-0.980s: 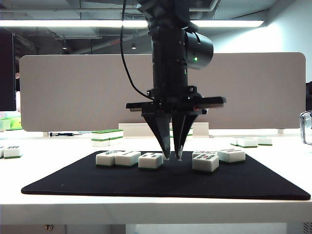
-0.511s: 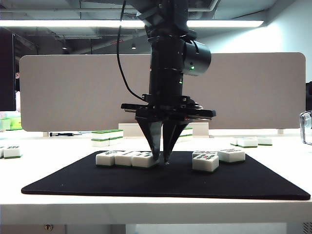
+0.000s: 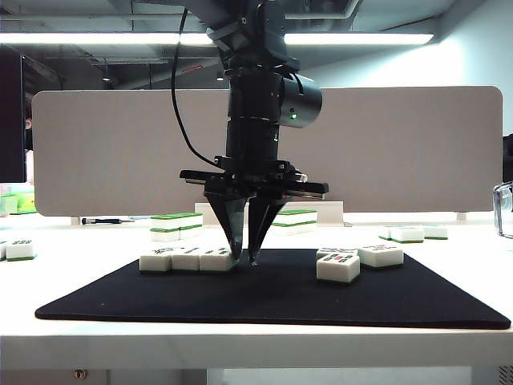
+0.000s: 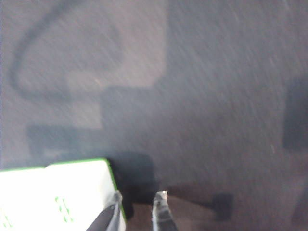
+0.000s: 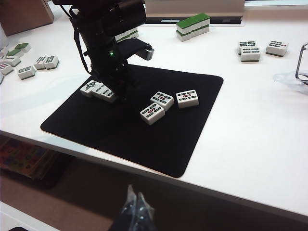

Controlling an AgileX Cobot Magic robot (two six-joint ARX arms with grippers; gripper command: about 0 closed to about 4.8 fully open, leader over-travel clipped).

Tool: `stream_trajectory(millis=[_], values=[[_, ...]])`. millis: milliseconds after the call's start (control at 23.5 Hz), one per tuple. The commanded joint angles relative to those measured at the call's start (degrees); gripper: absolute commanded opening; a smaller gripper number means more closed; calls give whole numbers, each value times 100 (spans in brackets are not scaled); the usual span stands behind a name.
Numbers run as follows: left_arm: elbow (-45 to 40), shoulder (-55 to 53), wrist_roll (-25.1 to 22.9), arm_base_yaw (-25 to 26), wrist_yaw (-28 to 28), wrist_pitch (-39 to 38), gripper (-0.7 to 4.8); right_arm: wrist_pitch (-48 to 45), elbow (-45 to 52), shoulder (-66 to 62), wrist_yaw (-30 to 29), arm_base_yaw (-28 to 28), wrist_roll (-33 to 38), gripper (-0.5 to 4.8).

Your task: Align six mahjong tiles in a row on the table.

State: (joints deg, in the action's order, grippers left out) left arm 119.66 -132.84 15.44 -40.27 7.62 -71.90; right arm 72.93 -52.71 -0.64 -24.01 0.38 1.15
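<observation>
Three mahjong tiles (image 3: 186,259) lie side by side in a row on the black mat (image 3: 240,298), which rests on the table (image 3: 240,341). My left gripper (image 3: 244,257) points down at the row's right end. Its jaws stand narrowly open with nothing between them. One fingertip (image 4: 114,206) presses against the end tile (image 4: 72,192). Three more tiles (image 5: 162,101) lie loose and askew to the right on the mat (image 5: 120,137); the nearest (image 3: 337,267) sits in front. My right gripper (image 5: 136,198) hangs shut and empty before the table's front edge.
Green-topped tile stacks (image 3: 176,224) (image 5: 192,24) stand behind the mat. More tiles lie on the table at the far right (image 5: 250,50) and far left (image 5: 43,60). A grey divider (image 3: 120,152) closes the back. A clear object (image 3: 503,208) sits at the right edge.
My left gripper has swept left across the mat, pushing the third tile up against the other two and sliding the whole row leftward. The right arm has kept still.
</observation>
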Motion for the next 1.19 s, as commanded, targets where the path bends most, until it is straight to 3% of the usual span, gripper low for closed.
stream_trajectory(millis=[43,383,596,682,724,767,895,1065,1193], values=[[4,28,111,39,35,181,88,-68,-20,68,7,7,-13,-1],[17,31,109,142,136,173,88,-68,-20,68,7,7,-13,-1],[634,44,-46,-22,-979,-111,95,-70,-20,68,9,7,-13,-1],[699,42,-48,-199,-1156,-66,217,-72,-20,68,9,7,-13,-1],[686,37,-48,-304,-1139,-66,288,-72,-20,68,9,7,-13,-1],[684,31,-46,-402,-1132,-48,302,-70,-20,68,9,7,-13,-1],[682,28,-48,-693,-1078,328,306,-72,-20,68,9,7,-13,-1],[680,-111,-68,-960,-400,444,305,-72,-20,68,9,7,-13,-1],[678,-229,-63,-981,-295,428,304,-72,-20,68,9,7,-13,-1]])
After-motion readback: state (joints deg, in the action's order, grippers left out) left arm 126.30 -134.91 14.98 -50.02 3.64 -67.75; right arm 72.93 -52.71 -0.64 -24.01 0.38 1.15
